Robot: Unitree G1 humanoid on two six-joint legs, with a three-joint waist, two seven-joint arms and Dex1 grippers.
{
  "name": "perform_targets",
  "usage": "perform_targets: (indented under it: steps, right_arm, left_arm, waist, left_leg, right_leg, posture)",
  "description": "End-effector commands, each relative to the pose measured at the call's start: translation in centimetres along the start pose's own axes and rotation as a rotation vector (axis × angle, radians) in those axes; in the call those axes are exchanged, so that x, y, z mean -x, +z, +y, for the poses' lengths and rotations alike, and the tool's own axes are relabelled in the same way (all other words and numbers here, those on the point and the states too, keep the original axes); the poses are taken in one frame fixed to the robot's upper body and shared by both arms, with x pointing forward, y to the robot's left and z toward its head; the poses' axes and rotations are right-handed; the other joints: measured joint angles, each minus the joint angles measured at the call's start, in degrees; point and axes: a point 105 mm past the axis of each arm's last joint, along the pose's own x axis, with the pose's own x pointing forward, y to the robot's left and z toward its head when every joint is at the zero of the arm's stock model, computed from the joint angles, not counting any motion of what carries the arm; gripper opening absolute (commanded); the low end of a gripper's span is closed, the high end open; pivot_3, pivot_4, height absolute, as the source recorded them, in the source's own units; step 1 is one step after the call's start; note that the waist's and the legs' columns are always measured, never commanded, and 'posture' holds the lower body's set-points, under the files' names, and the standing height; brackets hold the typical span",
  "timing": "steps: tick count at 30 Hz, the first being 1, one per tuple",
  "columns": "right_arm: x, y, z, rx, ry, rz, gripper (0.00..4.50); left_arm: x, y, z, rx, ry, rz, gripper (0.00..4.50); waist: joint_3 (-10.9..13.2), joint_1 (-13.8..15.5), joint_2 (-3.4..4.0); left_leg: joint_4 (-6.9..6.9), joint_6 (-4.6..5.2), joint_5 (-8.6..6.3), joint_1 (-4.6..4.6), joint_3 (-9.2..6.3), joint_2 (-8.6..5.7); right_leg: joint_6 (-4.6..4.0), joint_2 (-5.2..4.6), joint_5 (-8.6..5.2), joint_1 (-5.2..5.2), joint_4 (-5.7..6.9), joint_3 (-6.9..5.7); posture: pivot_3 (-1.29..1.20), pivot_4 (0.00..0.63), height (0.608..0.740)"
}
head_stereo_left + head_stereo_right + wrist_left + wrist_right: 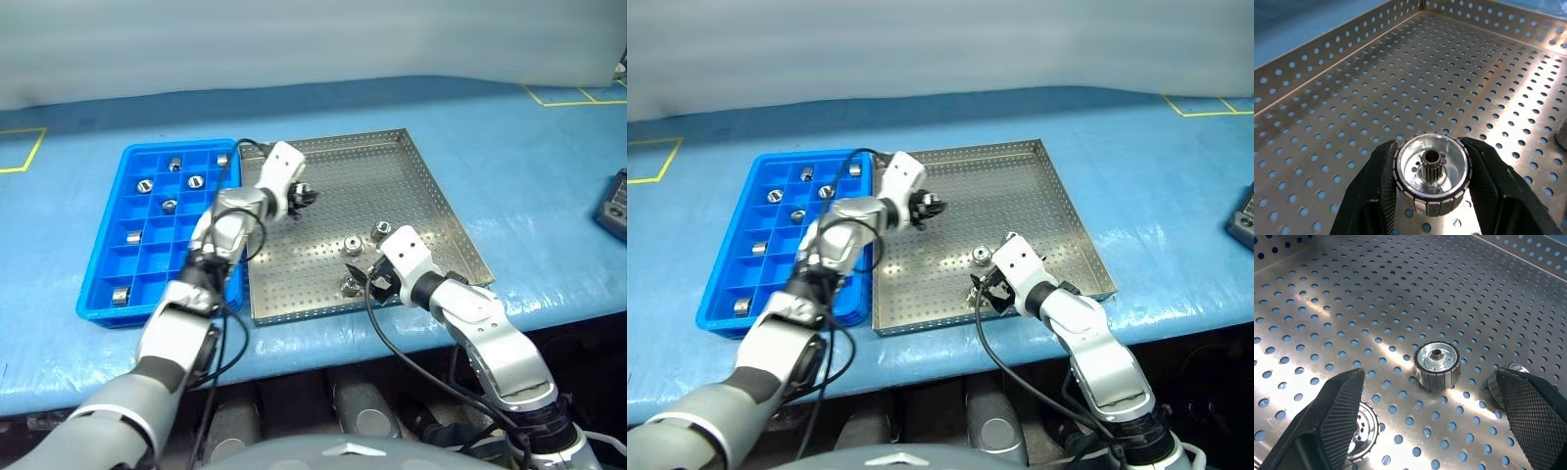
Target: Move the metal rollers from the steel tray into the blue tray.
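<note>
My left gripper (302, 196) is shut on a metal roller (1432, 174), holding it just above the left part of the steel tray (392, 186), close to the blue tray (108, 294). The left wrist view shows the roller's ribbed rim clamped between both black fingers (1376, 191). My right gripper (375, 284) hangs open and empty low over the steel tray's front. Three loose rollers lie near it: one (1437, 363) ahead between its fingers, one (1362, 431) by one finger, one (1501, 382) by the other. Several rollers (169, 205) sit in separate compartments of the blue tray.
Both trays lie side by side on a blue table, the steel tray's front corner near the table edge (392, 338). A dark device (614, 208) sits at the far right. Yellow tape marks (24, 152) lie at the table's far corners.
</note>
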Motion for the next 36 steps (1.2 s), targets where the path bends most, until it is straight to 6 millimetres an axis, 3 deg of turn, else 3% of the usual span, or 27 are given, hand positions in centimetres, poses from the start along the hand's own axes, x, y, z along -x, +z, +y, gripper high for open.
perform_targets:
  steps: [1, 5, 8, 13, 18, 22, 24, 30, 33, 36]
  right_arm:
    - [-0.5, 1.8, 0.5, 0.041, 0.043, -0.074, 4.5]
    - [-1.2, 1.8, 0.9, 0.044, 0.086, -0.077, 4.5]
    - [-1.7, 2.0, 1.4, 0.054, 0.125, -0.083, 4.5]
    - [-2.2, 2.2, 1.3, 0.068, 0.132, -0.081, 4.5]
    - [-2.2, 2.2, 1.0, 0.067, 0.12, -0.08, 4.5]
    - [-2.0, 2.2, 0.7, 0.074, 0.101, -0.077, 4.5]
    - [-1.9, 2.3, 0.6, 0.077, 0.095, -0.08, 4.5]
    - [-1.2, 1.2, -0.6, 0.043, 0.006, -0.014, 4.5]
    - [-0.8, 0.0, -2.8, 0.007, -0.152, 0.063, 4.5]
    - [-0.7, -0.8, -3.4, -0.02, -0.197, 0.11, 4.5]
  left_arm:
    - [5.1, 1.4, 2.6, 0.0, 0.182, -0.067, 1.92]
    - [9.2, -0.3, 5.0, 0.074, 0.407, -0.063, 1.92]
    - [11.0, -1.7, 5.0, 0.112, 0.484, -0.036, 1.92]
    - [12.3, -4.1, 4.3, 0.126, 0.537, 0.046, 1.92]
    - [12.4, -6.5, 4.8, 0.147, 0.591, 0.119, 1.92]
    - [11.8, -7.2, 5.7, 0.165, 0.655, 0.143, 2.94]
    - [11.1, -6.7, 5.4, 0.179, 0.633, 0.116, 3.62]
    - [9.4, -2.3, 2.6, 0.172, 0.407, -0.117, 3.62]
    - [9.0, 0.2, -1.0, 0.156, 0.151, -0.254, 3.62]
    - [8.8, 0.4, -3.6, 0.082, 0.003, -0.264, 3.62]
  waist:
    - [-0.01, 1.01, 0.01]
    - [0.0, 3.9, 0.0]
    - [0.0, 6.28, -0.01]
    - [0.0, 9.31, -0.05]
    - [0.0, 9.57, -0.05]
    - [-0.01, 9.51, -0.05]
    - [-0.01, 9.45, -0.06]
    - [-0.01, 9.39, -0.06]
    - [-0.01, 9.12, -0.06]
    - [-0.02, 8.97, -0.04]
  left_leg:
    - [0.03, 0.0, 0.0, 0.02, -0.01, 0.0]
    - [0.18, -0.02, 0.02, 0.03, -0.04, -0.03]
    - [0.2, -0.02, 0.02, 0.01, -0.03, -0.05]
    - [0.21, -0.04, 0.03, -0.04, -0.08, -0.11]
    - [0.23, -0.06, 0.04, -0.02, -0.08, -0.12]
    - [0.23, -0.08, 0.05, 0.01, -0.1, -0.11]
    - [0.24, -0.08, 0.06, 0.0, -0.1, -0.11]
    - [0.24, -0.08, 0.05, -0.04, -0.1, -0.14]
    - [0.24, -0.08, 0.05, -0.04, -0.08, -0.12]
    - [0.24, -0.09, 0.06, -0.02, -0.07, -0.12]
  right_leg:
    - [-0.01, 0.01, 0.0, 0.0, 0.0, -0.01]
    - [-0.02, -0.04, 0.0, 0.12, -0.03, -0.07]
    - [-0.04, -0.07, 0.0, 0.13, -0.09, -0.08]
    - [-0.22, -0.17, -0.11, 0.17, -0.16, -0.19]
    - [-0.27, -0.19, -0.13, 0.19, -0.14, -0.21]
    - [-0.3, -0.18, -0.14, 0.21, -0.12, -0.25]
    - [-0.3, -0.19, -0.14, 0.22, -0.13, -0.25]
    - [-0.29, -0.22, -0.13, 0.21, -0.17, -0.25]
    - [-0.31, -0.22, -0.13, 0.18, -0.15, -0.25]
    - [-0.33, -0.21, -0.14, 0.18, -0.13, -0.24]
  posture:
    - [-0.01, 0.15, 0.74]
    - [0.06, 0.15, 0.74]
    - [0.1, 0.15, 0.74]
    - [0.13, 0.15, 0.74]
    - [0.13, 0.15, 0.74]
    - [0.11, 0.15, 0.74]
    - [0.1, 0.15, 0.74]
    - [0.08, 0.15, 0.74]
    - [0.05, 0.15, 0.74]
    - [0.04, 0.15, 0.74]
